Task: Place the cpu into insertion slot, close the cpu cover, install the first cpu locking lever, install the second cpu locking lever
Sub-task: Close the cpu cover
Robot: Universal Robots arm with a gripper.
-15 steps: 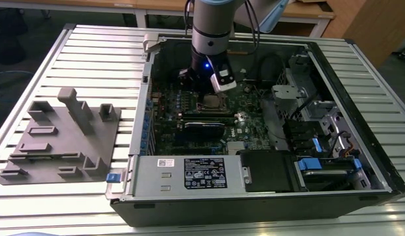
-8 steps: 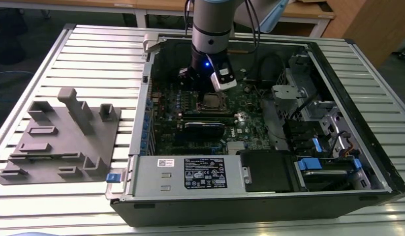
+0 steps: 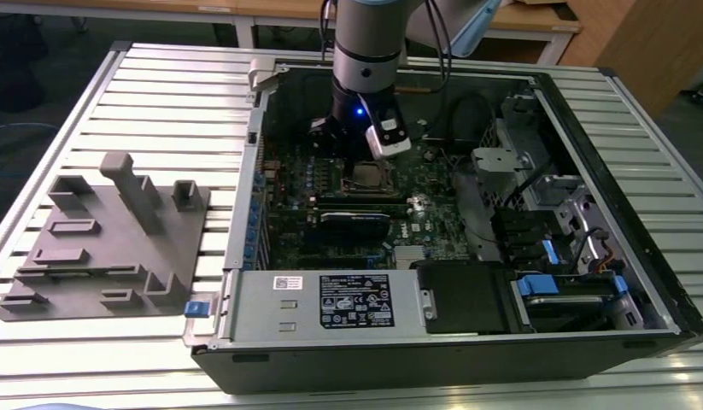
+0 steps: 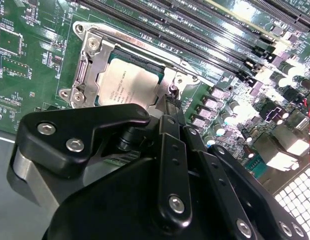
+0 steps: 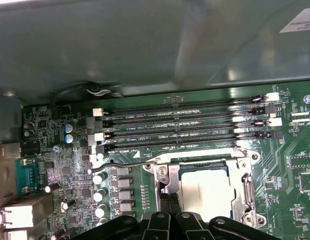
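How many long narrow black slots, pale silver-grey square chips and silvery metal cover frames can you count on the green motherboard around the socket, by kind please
long narrow black slots: 8
pale silver-grey square cpu: 1
silvery square metal cpu cover: 1
Total: 10

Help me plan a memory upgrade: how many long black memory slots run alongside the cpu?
8, parallel beside the cpu, four on each side: nearest slot, second slot, third slot, farthest slot. None seems hidden.
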